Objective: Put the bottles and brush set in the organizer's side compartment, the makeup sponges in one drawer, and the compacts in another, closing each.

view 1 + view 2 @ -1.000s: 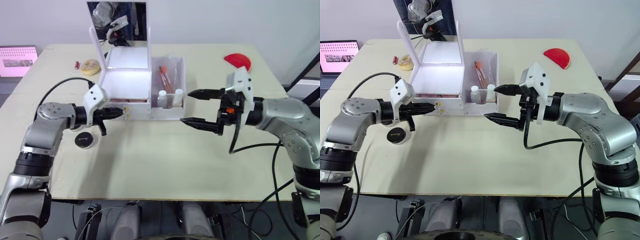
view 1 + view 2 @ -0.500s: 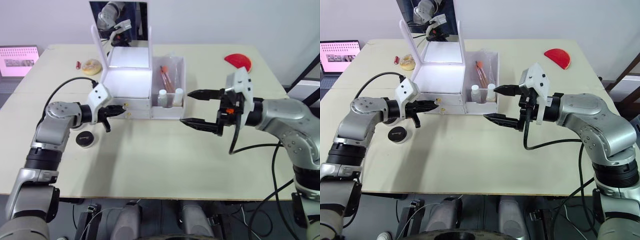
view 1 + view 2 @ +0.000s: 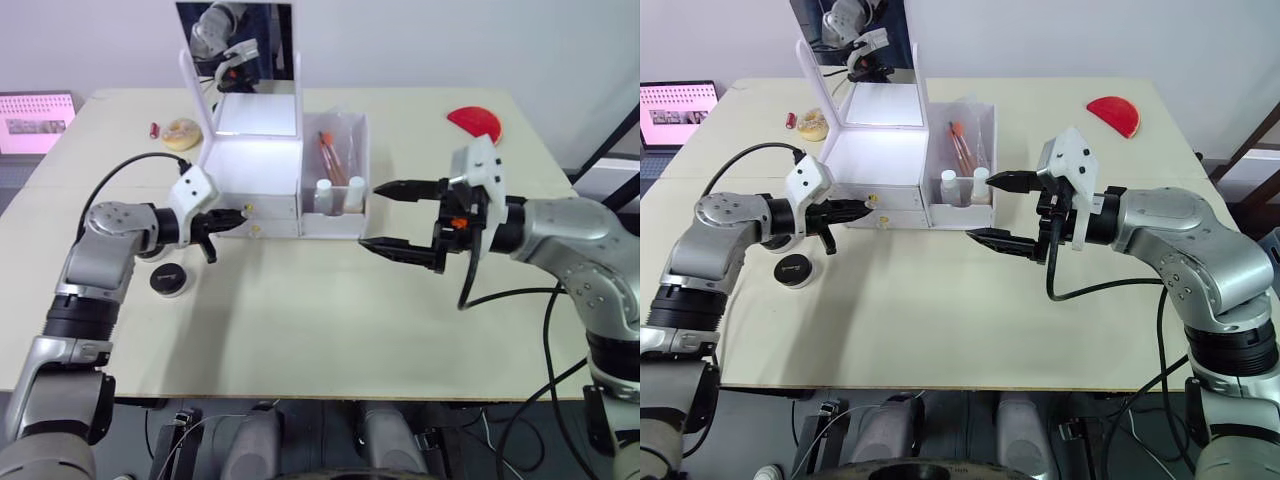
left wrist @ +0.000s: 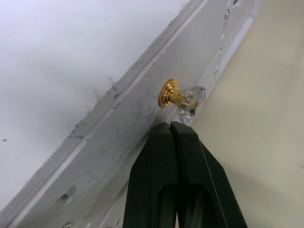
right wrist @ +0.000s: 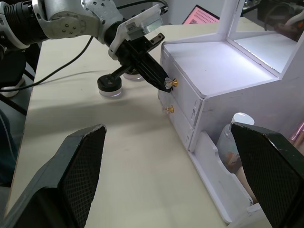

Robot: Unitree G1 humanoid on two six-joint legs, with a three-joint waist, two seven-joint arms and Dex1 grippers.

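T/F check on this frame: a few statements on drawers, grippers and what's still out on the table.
1. Both organizer drawers are shut. True.
2. The left gripper is shut, its tips at the upper drawer knob. True.
3. The right gripper holds a bottle. False: it is open and empty, in front of the side compartment.
4. Two white bottles stand in the side compartment. True.
5. The black compact is inside a drawer. False: it lies on the table by the left arm.
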